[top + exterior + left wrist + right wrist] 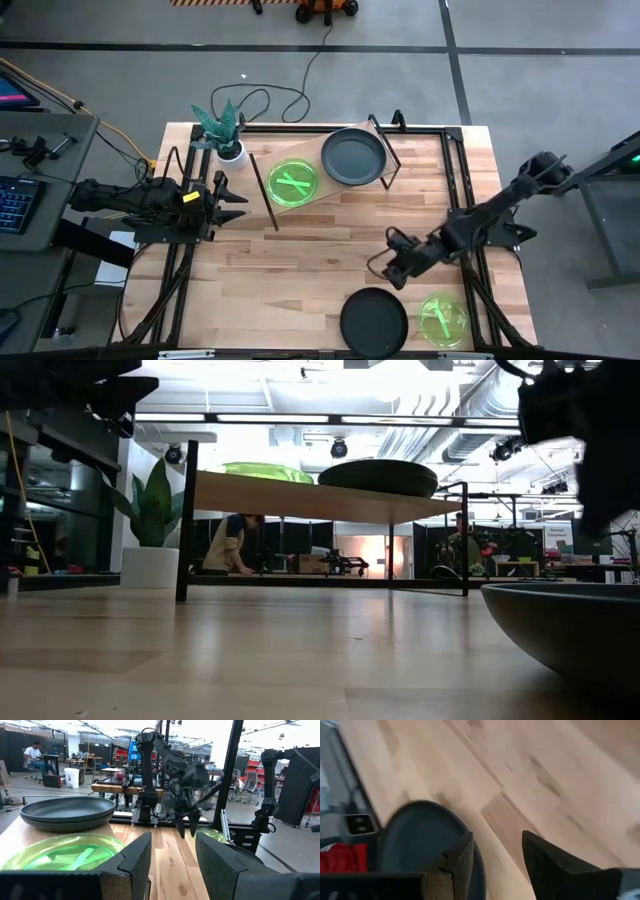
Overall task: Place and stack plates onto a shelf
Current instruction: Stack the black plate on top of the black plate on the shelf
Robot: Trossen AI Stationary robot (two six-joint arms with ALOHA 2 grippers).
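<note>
The shelf stands at the table's far middle. A green plate and a dark grey plate lie flat on its board. Near the table's front edge, a second dark grey plate and a second green plate rest flat on the tabletop. My right gripper hangs open above the table, just beyond the near dark plate, slanting down, with nothing between its fingers. My left gripper waits open at the table's left, level with the shelf's plates.
A potted plant stands at the shelf's far left corner. Black frame rails run along the table's edges. Bare tabletop lies between the shelf and the near plates.
</note>
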